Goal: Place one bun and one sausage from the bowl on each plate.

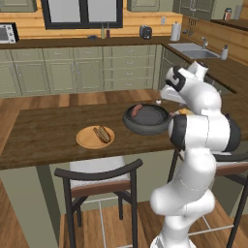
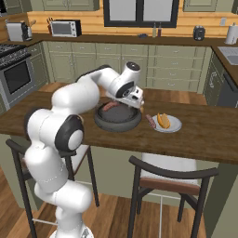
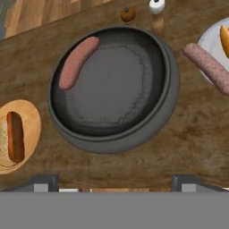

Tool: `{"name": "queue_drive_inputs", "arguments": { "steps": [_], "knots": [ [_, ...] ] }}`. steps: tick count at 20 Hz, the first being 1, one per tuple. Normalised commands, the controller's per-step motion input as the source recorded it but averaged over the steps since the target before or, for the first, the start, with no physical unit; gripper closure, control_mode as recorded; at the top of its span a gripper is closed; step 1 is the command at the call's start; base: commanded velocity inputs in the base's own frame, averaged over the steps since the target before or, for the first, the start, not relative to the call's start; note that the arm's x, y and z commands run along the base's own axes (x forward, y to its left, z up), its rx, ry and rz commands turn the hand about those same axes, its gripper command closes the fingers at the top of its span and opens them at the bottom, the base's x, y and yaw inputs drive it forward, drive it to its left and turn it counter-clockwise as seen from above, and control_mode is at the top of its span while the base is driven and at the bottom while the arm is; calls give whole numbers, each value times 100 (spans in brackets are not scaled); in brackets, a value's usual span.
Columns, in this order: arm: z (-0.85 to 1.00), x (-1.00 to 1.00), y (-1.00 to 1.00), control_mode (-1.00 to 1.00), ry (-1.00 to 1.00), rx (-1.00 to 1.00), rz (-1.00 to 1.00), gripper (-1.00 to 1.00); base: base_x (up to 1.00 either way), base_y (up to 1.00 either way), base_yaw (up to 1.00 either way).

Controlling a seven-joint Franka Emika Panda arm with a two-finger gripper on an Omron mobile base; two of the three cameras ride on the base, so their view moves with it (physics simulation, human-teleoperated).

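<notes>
**Open gripper above the bowl, one sausage left in it**

While the gripper (image 3: 114,181) hangs above the wooden counter (image 3: 134,165), its two finger tips (image 3: 44,182) rise far apart at the bottom of the hand view: the jaws stand wide and hold nothing. Just beyond them lies the dark grey bowl (image 3: 165,96), centred between the tips. One sausage (image 3: 78,61) rests inside the bowl against its far left wall, slanted, well off the line between the jaws and apart from both tips.

To the left of the bowl, a tan plate (image 3: 31,127) carries a bun (image 3: 3,143) with a second sausage (image 3: 14,136) lying along it. To the right, a third sausage (image 3: 208,67) lies across the edge of a pale plate (image 3: 210,38), partly on the counter, with an orange-brown bun (image 3: 224,38) beside it on the plate.

Beyond the bowl, two small shakers stand close together: a brown one (image 3: 128,14) and a white one (image 3: 156,5).
</notes>
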Motion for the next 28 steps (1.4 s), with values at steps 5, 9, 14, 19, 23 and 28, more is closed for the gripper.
{"name": "queue_drive_inputs", "arguments": {
  "steps": [5, 9, 14, 19, 23, 28],
  "knots": [
    [0, 53, 72, -100, 5, 0, 0, -100, 0, 0, 0],
    [-20, 63, 32, -100, 10, -2, 0, -100, 0, 0, 0],
    [-50, 59, 33, -100, 11, -2, 0, -100, 0, 0, 0],
    [-30, 2, 31, -100, 6, 0, 0, -100, 0, 0, 0],
    [-61, 20, 29, -100, 3, 0, 0, -100, 0, 0, 0],
    [-18, 31, 12, -100, 4, 2, 0, -100, 0, 0, 0]
  ]
}}
